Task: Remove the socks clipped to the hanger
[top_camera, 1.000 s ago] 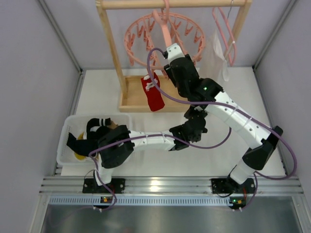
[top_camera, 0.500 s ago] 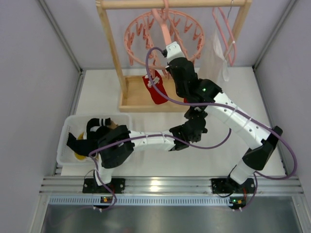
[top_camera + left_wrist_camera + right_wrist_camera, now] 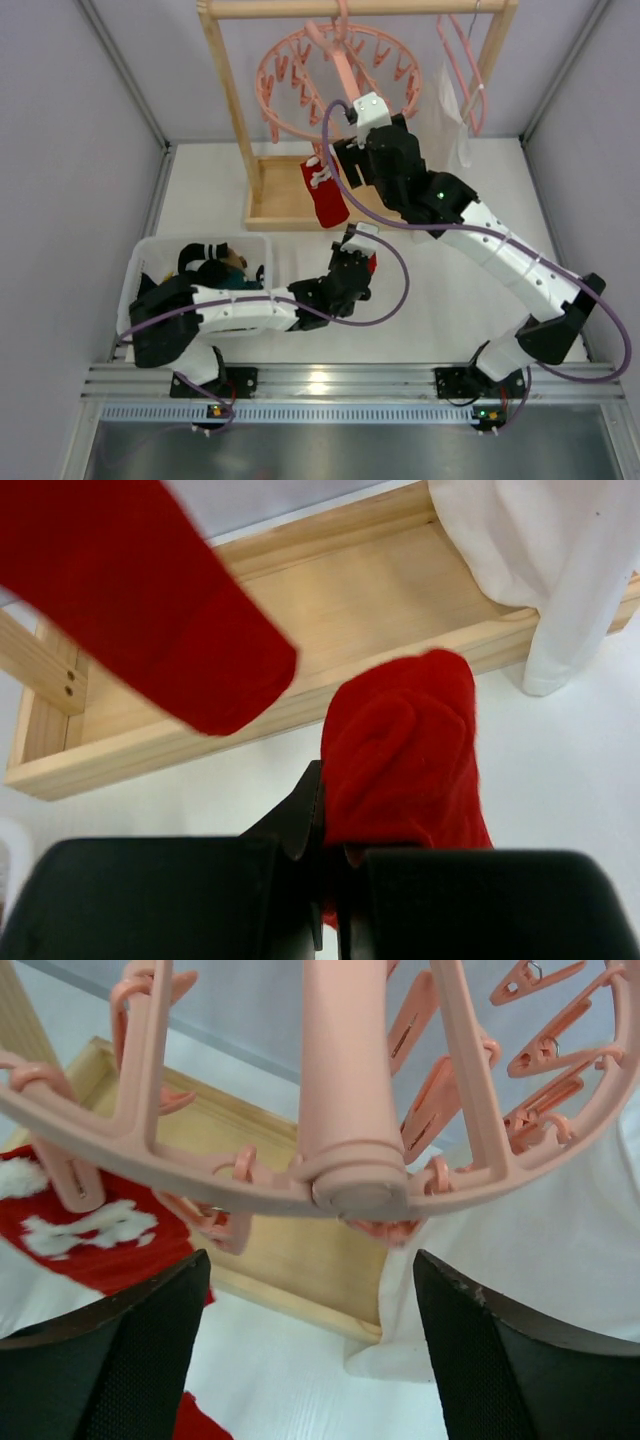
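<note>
Red in your left gripper [image 3: 328, 830] is a plain soft sock [image 3: 400, 750], clenched tight, while the patterned red-and-white sock [image 3: 100, 1232] hangs lengthwise down from a clip [image 3: 72, 1178] of the round pink plastic ring hanger [image 3: 345, 1100], just left of your right gripper [image 3: 310, 1360], whose jaws gape empty.

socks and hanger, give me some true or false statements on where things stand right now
1. The left gripper is shut on a red sock. True.
2. The right gripper is clamped on a clip. False: its jaws stand open below the hanger, holding nothing.
3. A patterned red sock hangs clipped to the hanger. True.
4. The bin has nothing in it. False: dark socks lie inside.
</note>
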Available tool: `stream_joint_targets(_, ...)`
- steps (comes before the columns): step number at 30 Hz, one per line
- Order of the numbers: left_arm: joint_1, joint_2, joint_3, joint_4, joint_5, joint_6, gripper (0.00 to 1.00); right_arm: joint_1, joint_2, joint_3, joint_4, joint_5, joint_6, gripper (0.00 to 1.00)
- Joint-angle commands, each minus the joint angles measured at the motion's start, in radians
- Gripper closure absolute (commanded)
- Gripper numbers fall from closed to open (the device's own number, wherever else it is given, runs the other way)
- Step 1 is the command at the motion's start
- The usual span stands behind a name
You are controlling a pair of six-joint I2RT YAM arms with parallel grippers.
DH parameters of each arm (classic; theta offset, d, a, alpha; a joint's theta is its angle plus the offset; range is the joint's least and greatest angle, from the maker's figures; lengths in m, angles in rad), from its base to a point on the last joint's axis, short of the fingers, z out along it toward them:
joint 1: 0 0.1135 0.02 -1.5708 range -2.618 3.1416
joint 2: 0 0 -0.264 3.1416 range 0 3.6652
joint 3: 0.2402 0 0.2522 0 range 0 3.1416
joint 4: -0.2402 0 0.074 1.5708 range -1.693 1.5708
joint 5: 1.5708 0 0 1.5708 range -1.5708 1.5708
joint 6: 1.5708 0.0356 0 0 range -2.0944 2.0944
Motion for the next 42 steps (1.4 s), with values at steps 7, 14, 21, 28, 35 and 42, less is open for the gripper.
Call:
stream_joint_targets(7,0.004,-0.282,0.016,-0.669,-0.034,-0.381,1.00,-0.003,-0.306,-0.199,0.045,-0.206,0.152,0.01)
stream_joint_targets(14,0.044,-0.481,-0.033,-0.924,-0.029,-0.524,1.00,-0.009,-0.516,-0.409,0.079,-0.194,0.223,0.01)
stream_joint_targets(21,0.355,-0.680,-0.070,-1.035,0.162,-0.549,1.00,-0.007,-0.608,-0.503,0.076,-0.181,0.244,0.01)
stream_joint_targets(28,0.659,-0.736,-0.076,-1.057,0.337,-0.558,1.00,-0.009,-0.595,-0.497,0.067,-0.192,0.249,0.01)
stream_joint_targets(35,0.677,-0.716,-0.152,-1.057,0.310,-0.667,0.68,-0.009,-0.601,-0.509,0.067,-0.195,0.247,0.01)
stream_joint_targets(42,0.677,-0.909,-0.174,-1.081,0.209,-0.715,0.01,-0.010,-0.601,-0.511,0.064,-0.191,0.240,0.01)
